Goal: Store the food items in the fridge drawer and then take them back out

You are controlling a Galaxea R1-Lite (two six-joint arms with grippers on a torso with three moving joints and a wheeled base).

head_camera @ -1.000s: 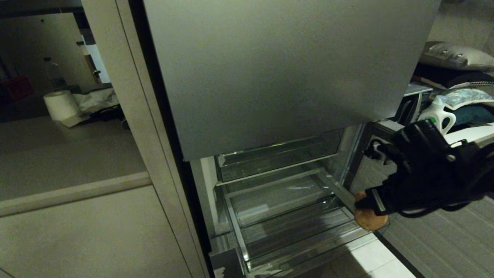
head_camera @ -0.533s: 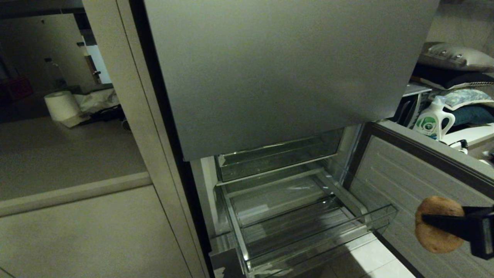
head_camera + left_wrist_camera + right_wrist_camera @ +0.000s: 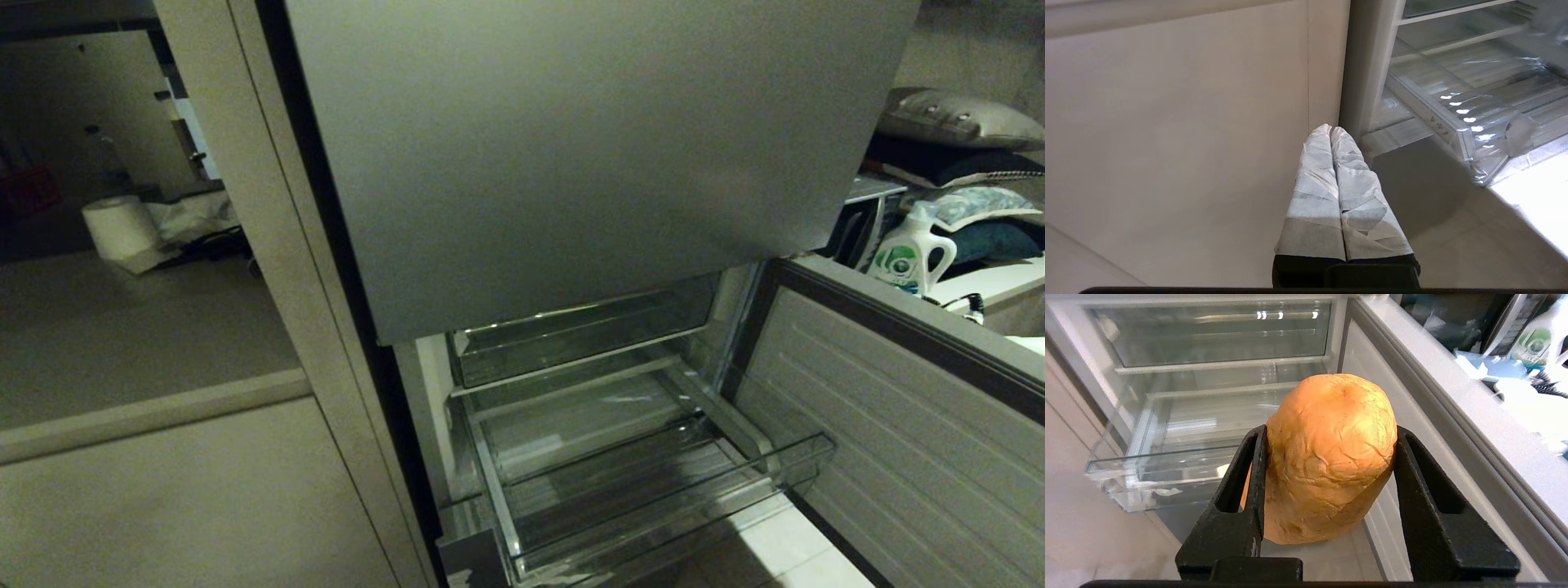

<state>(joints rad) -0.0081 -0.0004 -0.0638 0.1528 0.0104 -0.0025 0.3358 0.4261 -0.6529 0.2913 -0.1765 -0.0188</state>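
I'm looking down through the head camera at the open fridge, and neither arm shows there. The fridge drawer (image 3: 653, 490) stands pulled out at the bottom, clear plastic with a ribbed floor, and I see nothing lying in it. Above it sits a shallower clear tray (image 3: 571, 335), pushed in. The lower fridge door (image 3: 898, 433) hangs open on the right, with a white detergent bottle (image 3: 906, 249) beyond its top edge.

On the right wrist camera, my right gripper (image 3: 1327, 457) has its black fingers (image 3: 1249, 486) clamped on both sides of the round orange-brown food item (image 3: 1331, 457), held out in front of the drawer, clear of its front rim, beside the open door.

My left gripper (image 3: 1331, 130) hangs low by the cabinet panel (image 3: 1167, 122), its taped fingers pressed together on nothing, left of the drawer's front corner.
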